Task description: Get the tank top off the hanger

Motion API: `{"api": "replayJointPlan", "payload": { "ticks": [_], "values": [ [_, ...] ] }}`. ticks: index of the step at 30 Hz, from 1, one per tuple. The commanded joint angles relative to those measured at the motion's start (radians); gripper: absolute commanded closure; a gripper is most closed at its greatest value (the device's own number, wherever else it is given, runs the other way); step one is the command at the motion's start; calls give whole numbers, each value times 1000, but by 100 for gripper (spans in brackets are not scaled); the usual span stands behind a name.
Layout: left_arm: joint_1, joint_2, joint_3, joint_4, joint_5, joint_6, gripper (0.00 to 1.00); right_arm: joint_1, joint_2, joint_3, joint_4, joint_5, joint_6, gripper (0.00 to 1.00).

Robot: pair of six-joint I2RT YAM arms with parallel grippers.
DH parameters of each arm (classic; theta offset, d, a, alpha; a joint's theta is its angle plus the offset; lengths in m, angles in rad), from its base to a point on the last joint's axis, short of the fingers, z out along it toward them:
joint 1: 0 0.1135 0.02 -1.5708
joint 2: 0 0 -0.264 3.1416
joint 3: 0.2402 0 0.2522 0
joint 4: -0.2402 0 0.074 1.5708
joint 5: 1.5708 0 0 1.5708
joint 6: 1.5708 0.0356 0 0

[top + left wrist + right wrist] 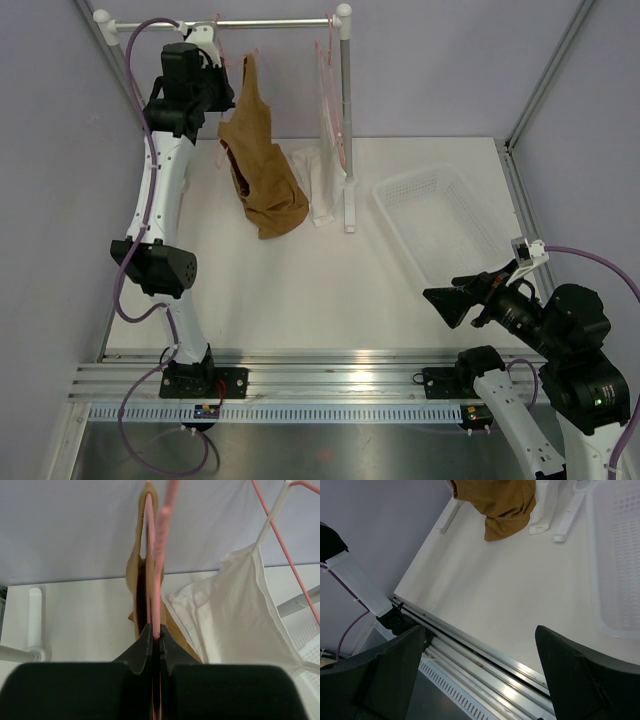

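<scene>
Even, bright diffuse light; soft shadows. Glare on near aluminium rail (330,380). Left gripper (155,652) close-up blurred.

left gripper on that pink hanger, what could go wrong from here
1. The left gripper pinches the thin hanger only at its very tip, so the wire may slip or twist when pulled.
2. The white garment hangs close beside the tank top; lifting could snag it.
3. The right gripper is open and far off, so nothing holds the top yet.
</scene>
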Motion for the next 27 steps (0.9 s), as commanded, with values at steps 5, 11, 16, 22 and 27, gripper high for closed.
{"api": "replayJointPlan", "payload": {
  "ticks": [5, 11, 16, 22, 27],
  "values": [
    [1, -120, 96, 65, 23, -29, 100, 6, 6, 8, 48, -32, 19, 1],
    [1, -229, 45, 4, 17, -25, 100, 5, 1, 22, 39, -26, 16, 1],
    [1, -342, -39, -133, -45, -49, 100, 6, 26, 54, 33, -4, -15, 0],
    [0, -569, -253, -233, 4, -123, 100, 5, 55, 65, 80, -35, -20, 1],
    [-3, -815, -525, -245, 136, -146, 100, 5, 133, 34, 236, -266, 15, 0]
  ]
}}
